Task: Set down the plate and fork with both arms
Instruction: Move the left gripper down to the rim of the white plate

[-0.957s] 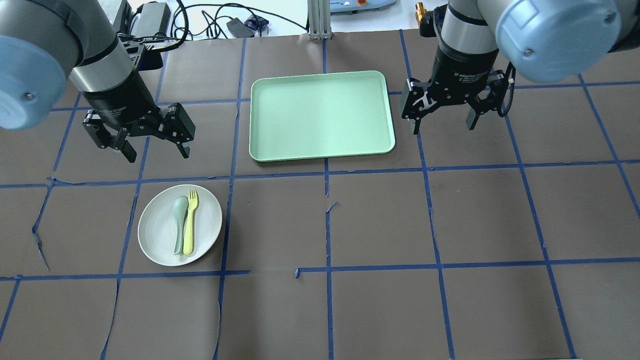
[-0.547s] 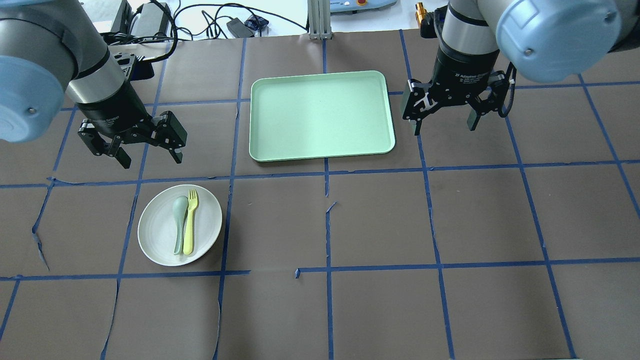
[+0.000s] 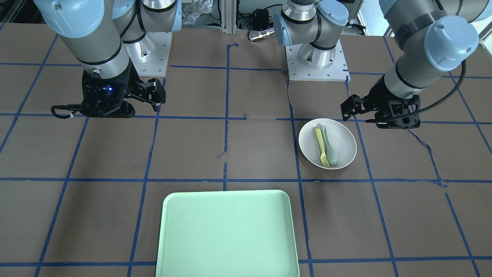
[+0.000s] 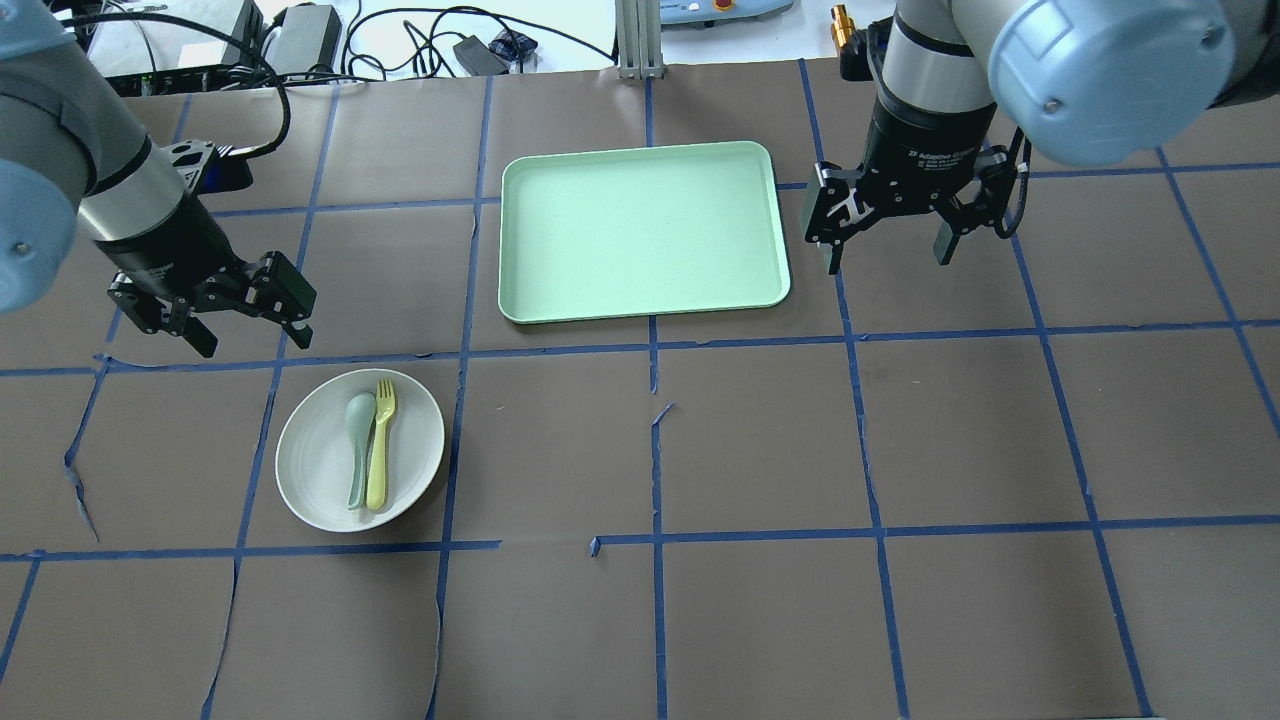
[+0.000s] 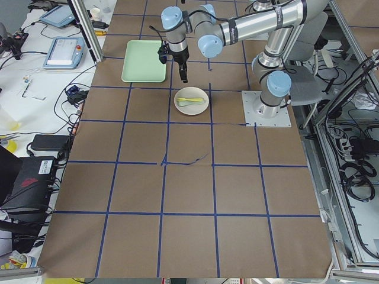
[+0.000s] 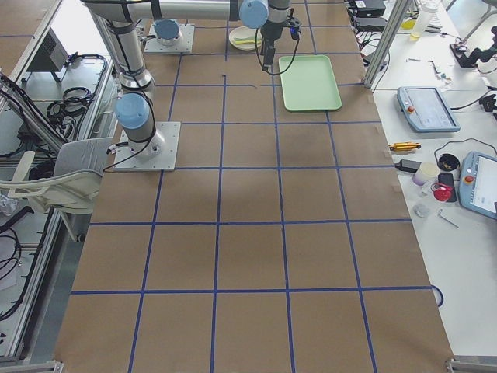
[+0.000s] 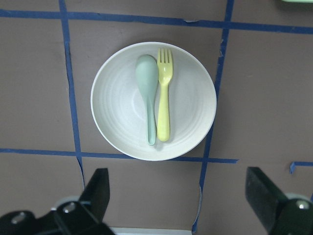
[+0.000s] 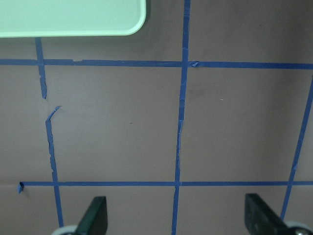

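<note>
The off-white plate [image 4: 315, 465] lies on the table's left half, with the pale-yellow fork [image 4: 380, 445] and a grey-green spoon [image 4: 358, 445] side by side in it. My left gripper [image 4: 252, 338] is open and empty, hovering just behind the plate and a little to its left. In the left wrist view the plate [image 7: 117, 107], the fork [image 7: 164, 103] and the spoon [image 7: 148, 88] lie ahead of the open fingers [image 7: 100, 183]. My right gripper [image 4: 887, 258] is open and empty over bare table, right of the tray. The front-facing view shows the plate [image 3: 344, 140] and the fork [image 3: 320, 144].
A pale-green rectangular tray [image 4: 640, 230] lies empty at the table's far centre; its corner shows in the right wrist view [image 8: 73, 19]. Brown paper with blue tape lines covers the table. Cables and boxes sit beyond the far edge [image 4: 300, 40].
My left arm has swung leftward and slightly toward the plate's left rear, its gripper still open. My right arm has barely moved. Plate, fork and spoon have not moved.
</note>
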`<action>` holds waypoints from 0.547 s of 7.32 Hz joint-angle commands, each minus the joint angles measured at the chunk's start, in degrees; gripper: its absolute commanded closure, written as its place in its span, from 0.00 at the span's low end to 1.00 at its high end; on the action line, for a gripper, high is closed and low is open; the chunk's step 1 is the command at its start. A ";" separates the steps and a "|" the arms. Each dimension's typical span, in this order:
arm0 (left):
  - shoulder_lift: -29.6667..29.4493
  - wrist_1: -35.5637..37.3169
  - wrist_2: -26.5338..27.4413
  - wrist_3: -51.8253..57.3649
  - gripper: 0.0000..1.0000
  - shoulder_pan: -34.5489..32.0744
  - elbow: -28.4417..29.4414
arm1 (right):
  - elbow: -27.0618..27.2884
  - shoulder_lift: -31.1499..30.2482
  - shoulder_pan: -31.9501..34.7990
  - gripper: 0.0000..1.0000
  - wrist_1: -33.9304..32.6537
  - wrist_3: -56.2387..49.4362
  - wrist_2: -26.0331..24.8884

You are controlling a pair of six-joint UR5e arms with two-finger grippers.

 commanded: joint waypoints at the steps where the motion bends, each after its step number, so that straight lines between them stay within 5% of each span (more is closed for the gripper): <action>1: -0.36 12.42 -0.24 10.68 0.02 6.15 -9.31 | 0.32 0.16 0.00 0.00 0.03 0.33 0.06; 4: -3.95 17.41 -3.55 21.45 0.19 11.61 -14.54 | 0.32 0.25 0.00 0.00 -0.06 0.34 -0.03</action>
